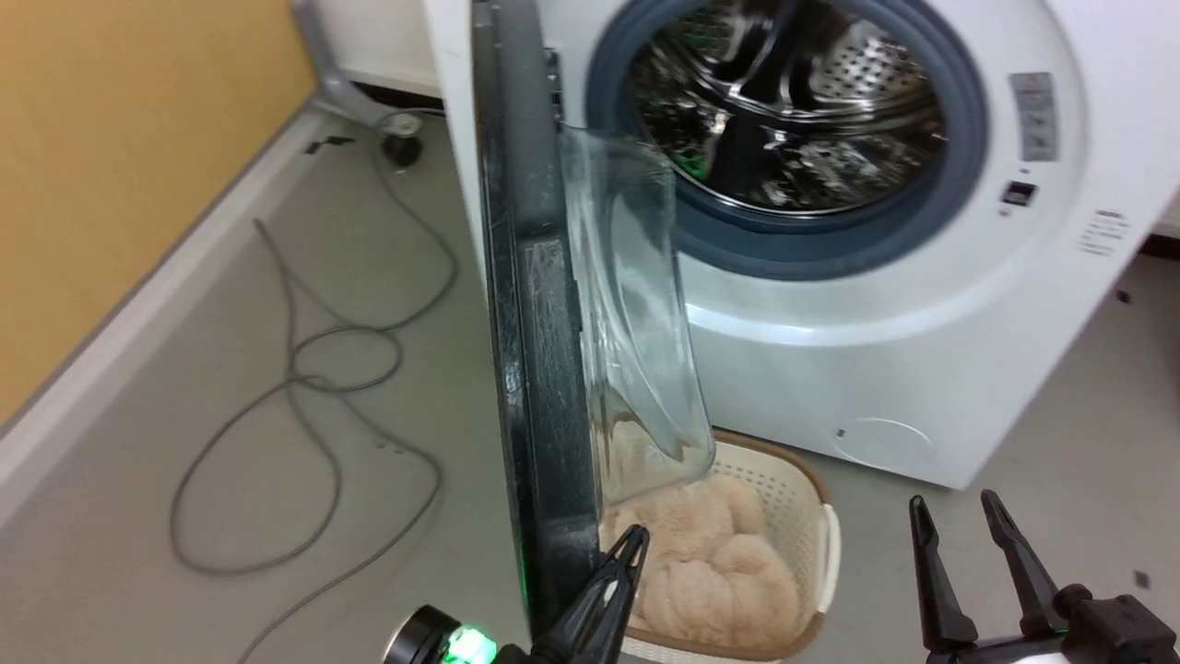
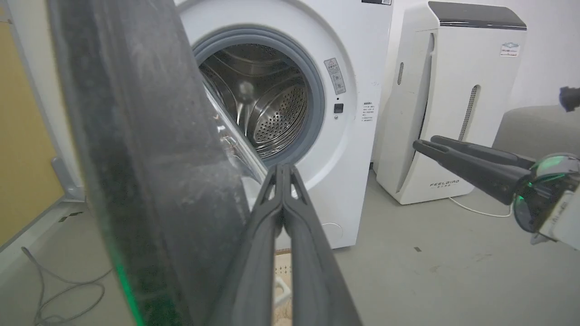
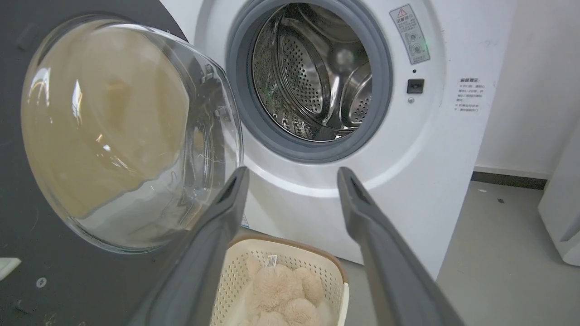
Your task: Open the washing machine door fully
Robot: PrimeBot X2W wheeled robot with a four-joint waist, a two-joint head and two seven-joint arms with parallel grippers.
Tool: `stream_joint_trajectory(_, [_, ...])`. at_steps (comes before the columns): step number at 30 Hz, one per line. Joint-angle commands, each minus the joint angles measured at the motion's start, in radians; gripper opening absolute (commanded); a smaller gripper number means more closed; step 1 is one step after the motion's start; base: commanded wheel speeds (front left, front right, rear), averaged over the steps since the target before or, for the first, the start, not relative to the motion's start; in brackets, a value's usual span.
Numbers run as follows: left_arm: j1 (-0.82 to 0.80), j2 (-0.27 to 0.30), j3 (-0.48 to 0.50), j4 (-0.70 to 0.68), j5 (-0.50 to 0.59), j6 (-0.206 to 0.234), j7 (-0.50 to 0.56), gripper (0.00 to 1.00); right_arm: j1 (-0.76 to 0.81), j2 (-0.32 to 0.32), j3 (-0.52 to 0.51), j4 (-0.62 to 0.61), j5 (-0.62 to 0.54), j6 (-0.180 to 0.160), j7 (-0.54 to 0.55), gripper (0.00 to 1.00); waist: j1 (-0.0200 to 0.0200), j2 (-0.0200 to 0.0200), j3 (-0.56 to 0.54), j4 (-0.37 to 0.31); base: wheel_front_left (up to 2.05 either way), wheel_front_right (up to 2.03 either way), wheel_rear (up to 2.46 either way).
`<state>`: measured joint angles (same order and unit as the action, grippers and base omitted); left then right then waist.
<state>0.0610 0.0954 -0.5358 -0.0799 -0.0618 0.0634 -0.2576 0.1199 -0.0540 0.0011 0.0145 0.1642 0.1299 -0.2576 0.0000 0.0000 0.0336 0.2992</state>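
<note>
Black-rimmed, the washing machine door (image 1: 539, 369) stands swung out edge-on to you in the head view, hinged at 9 o'clock of the drum (image 1: 793, 101), with its glass bowl bulging toward 3 o'clock. Its top is cut off by the upper edge of the frame, and its lower end is hidden behind the left gripper (image 1: 631, 544).

The washing machine (image 1: 922, 369) has its mouth fully exposed. Its right side runs out of frame at 3 o'clock, and the label print is too small to read.

Left gripper: the fingers are pressed together with nothing between them, at 6 o'clock of the head view, just beside the door's rim. You cannot tell whether they touch it. In the left wrist view the door's dusty rim and inner side block much of the 9 o'clock half.

Right gripper (image 1: 954, 503): the fingers are spread and hold nothing, at 5 o'clock, well apart from the door. Its wrist view shows the door's inner face (image 3: 113, 136) at 9 o'clock.

A cream basket (image 1: 811, 516) sits on the floor below the drum mouth, with a plush item (image 1: 710, 553) inside. Part of the basket is seen only through the glass bowl, and its near rim is cut off.

A grey cable (image 1: 313, 387) loops across the floor at 9 o'clock. A white appliance (image 2: 444, 113) stands at 2 o'clock in the left wrist view.
</note>
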Motion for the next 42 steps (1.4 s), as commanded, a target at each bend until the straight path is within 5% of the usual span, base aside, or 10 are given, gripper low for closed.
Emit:
stream_joint_trajectory(1, [0.012, 0.014, 0.012, -0.004, 0.002, 0.010, -0.004, 0.00, 0.003, 0.004, 0.001, 0.000, 0.006, 0.001, -0.004, 1.00, 0.0000, 0.0000, 0.001, 0.030, 0.00, 0.00, 0.00])
stream_joint_trajectory(9, [0.022, 0.040, 0.057, -0.007, -0.012, 0.037, -0.004, 0.00, -0.004, 0.004, 0.007, 0.001, 0.005, 0.001, -0.004, 1.00, 0.0000, 0.0000, 0.016, 0.093, 0.00, 0.00, 0.00])
stream_joint_trajectory(23, [0.036, 0.112, 0.277, -0.004, -0.078, 0.130, -0.004, 0.00, -0.023, 0.004, 0.010, 0.000, -0.003, 0.001, -0.004, 1.00, 0.0000, 0.0000, 0.056, 0.121, 0.00, 0.00, 0.00])
stream_joint_trajectory(42, [-0.120, 0.143, 0.615, 0.159, -0.187, 0.106, -0.004, 0.00, -0.073, 0.004, 0.002, 0.002, -0.032, 0.001, -0.004, 1.00, 0.0000, 0.0000, 0.141, 0.046, 0.00, 0.00, 0.00])
